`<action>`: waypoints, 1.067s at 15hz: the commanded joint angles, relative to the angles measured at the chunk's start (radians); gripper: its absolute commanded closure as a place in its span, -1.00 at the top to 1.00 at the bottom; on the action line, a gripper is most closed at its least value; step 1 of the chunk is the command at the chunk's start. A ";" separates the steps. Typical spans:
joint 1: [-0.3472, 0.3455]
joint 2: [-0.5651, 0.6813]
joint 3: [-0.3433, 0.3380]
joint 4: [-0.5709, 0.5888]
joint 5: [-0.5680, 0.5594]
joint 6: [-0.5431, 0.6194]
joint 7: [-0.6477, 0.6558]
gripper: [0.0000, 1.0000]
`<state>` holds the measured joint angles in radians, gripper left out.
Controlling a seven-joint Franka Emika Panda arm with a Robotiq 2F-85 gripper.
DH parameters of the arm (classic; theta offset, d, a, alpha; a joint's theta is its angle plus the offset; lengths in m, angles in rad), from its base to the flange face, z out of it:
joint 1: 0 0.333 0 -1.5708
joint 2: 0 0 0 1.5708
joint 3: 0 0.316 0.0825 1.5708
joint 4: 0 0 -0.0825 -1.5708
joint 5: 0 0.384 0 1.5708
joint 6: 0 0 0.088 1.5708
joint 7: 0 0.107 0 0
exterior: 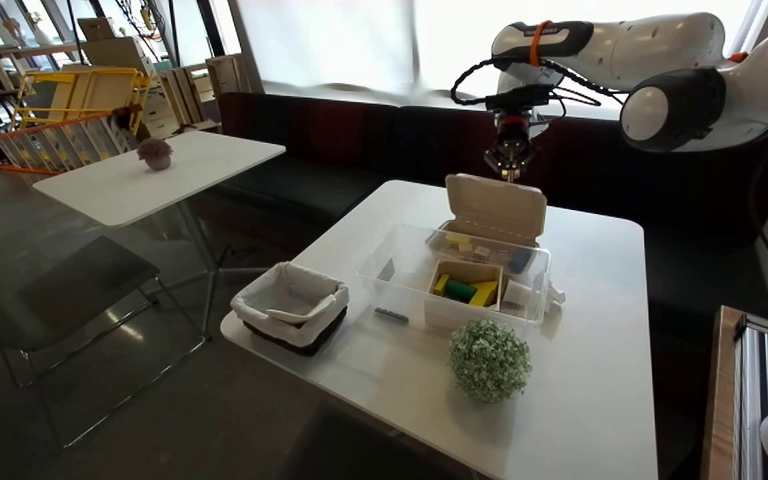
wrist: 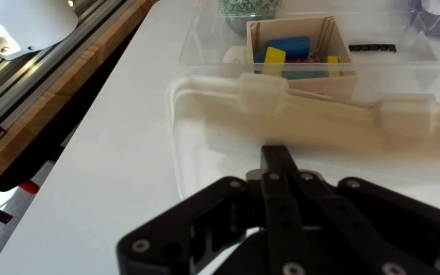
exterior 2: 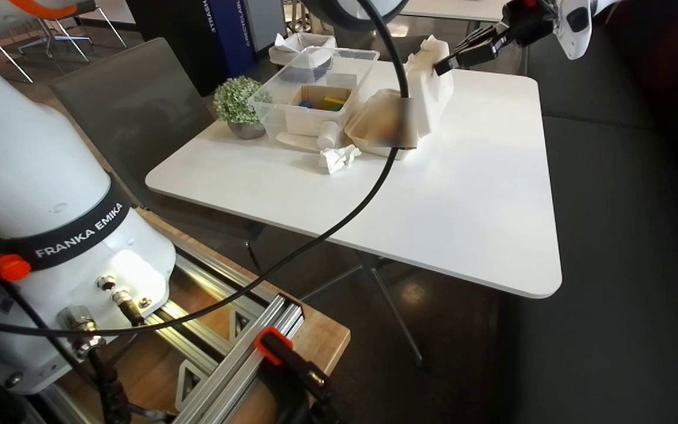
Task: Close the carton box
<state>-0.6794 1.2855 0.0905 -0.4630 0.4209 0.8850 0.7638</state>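
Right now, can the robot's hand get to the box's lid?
Looks like yes: the lid stands up, and the hand is close to its outer face, with nothing seen between them. I can't tell whether they touch.

**Shared seating area, office break room or café**

Office vs. café: can't tell. White counter (exterior: pixel 591 400) has dark bench seating (exterior 2: pixel 604 235) along its side, big bright windows (exterior: pixel 331 53) above that side, grey chair (exterior 2: pixel 133 106) just beside it. Second white table (exterior: pixel 204 167) with potted reddish plant (exterior: pixel 157 155) on it, apart from counter. Beyond counter in an exterior view: dark bin units (exterior 2: pixel 233 41) lettered TRASH and RECYCLABL, rest cut off; reads as shared space. Hard, shiny floor (exterior: pixel 224 400) around counter. Well away from counter: ladder (exterior: pixel 67 140) lying sideways, yellow-framed rack (exterior: pixel 81 97), wooden panels (exterior: pixel 177 97), storage-corner feel. Lab touch: robot base (exterior 2: pixel 80 259), marked FRANKA EMIKA, on wood-and-metal stand (exterior 2: pixel 324 341), near counter.
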 commanded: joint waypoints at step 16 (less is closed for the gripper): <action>0.081 0.105 -0.024 0.027 0.027 0.010 0.044 -1.00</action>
<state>-0.6190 1.3362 0.0922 -0.5030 0.4434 0.8567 0.7969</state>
